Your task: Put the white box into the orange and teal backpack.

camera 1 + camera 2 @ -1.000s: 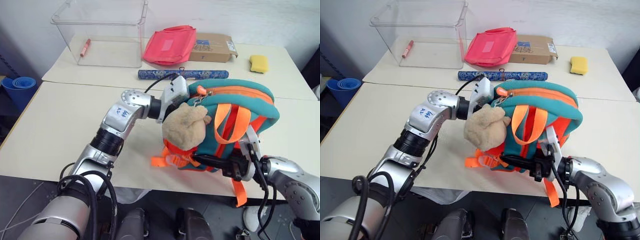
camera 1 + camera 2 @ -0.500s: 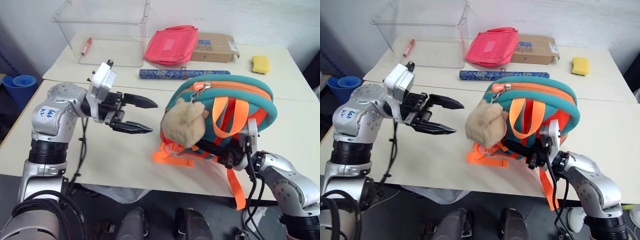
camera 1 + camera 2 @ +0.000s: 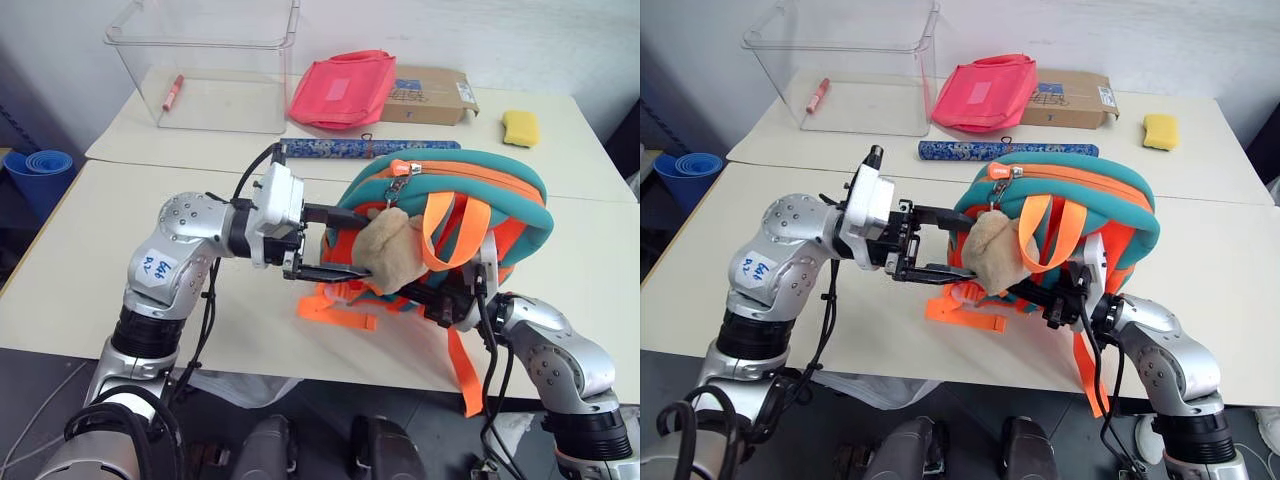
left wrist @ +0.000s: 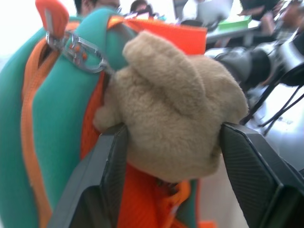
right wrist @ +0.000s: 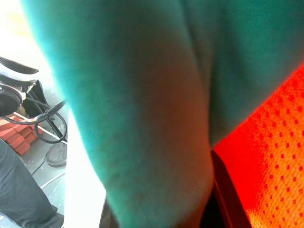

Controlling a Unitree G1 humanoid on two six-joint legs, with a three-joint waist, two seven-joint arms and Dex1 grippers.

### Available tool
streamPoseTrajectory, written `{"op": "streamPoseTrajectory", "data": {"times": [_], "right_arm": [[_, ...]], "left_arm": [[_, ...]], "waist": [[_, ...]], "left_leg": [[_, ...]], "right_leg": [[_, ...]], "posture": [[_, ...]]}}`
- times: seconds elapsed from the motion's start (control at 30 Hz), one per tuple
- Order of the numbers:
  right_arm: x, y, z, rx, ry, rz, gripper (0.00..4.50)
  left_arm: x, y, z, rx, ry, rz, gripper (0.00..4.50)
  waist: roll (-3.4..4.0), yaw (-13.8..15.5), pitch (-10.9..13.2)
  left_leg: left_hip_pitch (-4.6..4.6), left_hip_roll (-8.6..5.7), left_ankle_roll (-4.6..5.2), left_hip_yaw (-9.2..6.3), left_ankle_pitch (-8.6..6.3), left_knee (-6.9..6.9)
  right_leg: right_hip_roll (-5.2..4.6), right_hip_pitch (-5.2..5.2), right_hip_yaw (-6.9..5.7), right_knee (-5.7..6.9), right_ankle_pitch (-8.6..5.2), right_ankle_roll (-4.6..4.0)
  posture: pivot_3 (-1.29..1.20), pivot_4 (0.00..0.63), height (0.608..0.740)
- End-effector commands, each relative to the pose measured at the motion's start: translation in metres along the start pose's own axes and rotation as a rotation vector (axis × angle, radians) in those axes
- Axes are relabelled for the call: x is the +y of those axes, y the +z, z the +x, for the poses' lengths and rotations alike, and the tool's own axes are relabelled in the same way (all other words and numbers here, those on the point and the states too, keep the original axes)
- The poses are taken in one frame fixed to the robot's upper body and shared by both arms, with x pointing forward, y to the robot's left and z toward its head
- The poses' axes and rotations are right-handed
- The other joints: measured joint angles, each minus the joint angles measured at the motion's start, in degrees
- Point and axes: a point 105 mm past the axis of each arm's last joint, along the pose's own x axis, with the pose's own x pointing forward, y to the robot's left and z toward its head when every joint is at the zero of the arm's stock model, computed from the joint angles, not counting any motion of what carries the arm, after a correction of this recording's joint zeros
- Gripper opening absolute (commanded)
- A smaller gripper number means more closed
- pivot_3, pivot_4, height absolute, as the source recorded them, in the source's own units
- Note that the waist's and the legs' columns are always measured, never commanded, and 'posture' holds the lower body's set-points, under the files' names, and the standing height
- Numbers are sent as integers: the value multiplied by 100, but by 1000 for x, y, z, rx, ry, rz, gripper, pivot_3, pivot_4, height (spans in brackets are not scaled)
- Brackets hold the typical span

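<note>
Far left at the back of the table (image 3: 120,240) I see a clear bin (image 3: 205,60) with a red pen (image 3: 171,93) lying in it. My left gripper (image 3: 345,243) reaches sideways at the backpack (image 3: 500,195); from the wrist camera its fingers (image 4: 107,173) sit on either side of the beige plush toy (image 4: 175,123), touching it on both flanks, closing on it rather than spread free. Behind that lie a blue patterned tube (image 3: 340,148), a pink pouch (image 3: 340,88) and a cardboard box (image 3: 425,95). The backpack stands upright near the front edge, its zip along the top, orange straps (image 3: 340,310) trailing onto the table. My right gripper (image 3: 1065,300) is pressed against the pack's lower front, its fingers drawn together on the fabric or a strap there; I cannot tell which. A yellow sponge (image 3: 518,127) lies at the far right. I cannot find the white box.
</note>
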Motion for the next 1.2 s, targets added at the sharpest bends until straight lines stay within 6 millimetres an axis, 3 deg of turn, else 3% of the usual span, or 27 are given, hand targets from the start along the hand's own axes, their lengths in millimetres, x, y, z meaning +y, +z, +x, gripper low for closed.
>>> {"op": "streamPoseTrajectory", "data": {"times": [0.03, 0.13, 0.27, 0.43, 0.53, 0.67, 0.8, 0.9, 1.0, 1.1, 1.2], "right_arm": [[5, 15, -2, -56, -6, -57, 66], [6, 17, -6, -66, -30, -59, 66], [4, 20, -15, -86, -80, -56, 66], [6, 22, -26, -107, -128, -44, 66], [4, 25, -42, -130, -191, -35, 66], [1, 33, -57, -176, -256, -25, 66], [4, 33, -61, -215, -288, 9, 66], [8, 27, -57, -232, -299, 39, 66], [11, 19, -53, -247, -307, 68, 66], [11, 15, -51, -264, -321, 84, 66], [9, 13, -50, -281, -337, 89, 66]], "left_arm": [[11, 9, 3, -10, 47, 86, 1702], [15, 16, -5, -38, 53, 58, 862], [31, 17, -34, 4, 76, 50, 14], [51, 30, -71, -1, 128, -40, 0], [59, 13, -116, 163, 184, -139, 0], [74, -23, -144, 357, 305, -122, 0], [62, -63, -130, 477, 246, -105, 0], [51, -85, -94, 436, 203, -108, 0], [40, -96, -61, 370, 188, -123, 0], [20, -95, -30, 294, 134, -153, 0], [4, -95, -17, 299, 96, -150, 0]], "waist": [[0, 8, 0], [0, 8, 0], [0, 4, 0], [0, 0, 0], [1, -20, 0], [1, -20, 0], [0, 18, 0], [0, 15, 0], [0, 13, 0], [0, 17, 0], [0, 15, -1]], "left_leg": [[0, 0, 0, 0, 0, 0], [-2, 0, 1, -3, 0, 0], [-2, 1, 0, -2, 0, 0], [-2, 1, 0, -2, 0, -1], [-2, 0, 0, -1, 0, -8], [2, -2, 1, 12, 0, -9], [-2, -2, 7, 7, 0, -6], [-4, -6, 12, 6, -5, -8], [-7, -10, 14, 6, -5, -3], [-7, -10, 17, 6, -4, -1], [-5, -12, 18, 5, -4, -1]], "right_leg": [[-1, 0, -1, 0, 0, 0], [-4, 0, -5, -1, 0, 0], [-4, -1, -8, 0, 0, 0], [2, -2, -12, 0, 0, 0], [9, -4, -15, -1, -1, 0], [16, -7, -50, 3, -1, 1], [7, -6, -48, 1, 0, 1], [0, -5, -36, 1, 0, 1], [-3, -5, -16, 2, 1, 2], [-5, -5, -12, 3, 2, 5], [-7, -4, -8, 1, 3, 7]], "posture": [[0, 150, 740], [0, 150, 740], [0, 150, 740], [0, 150, 740], [0, 150, 740], [0, 150, 740], [0, 150, 740], [0, 150, 740], [0, 150, 740], [0, 150, 740], [0, 150, 740]]}}
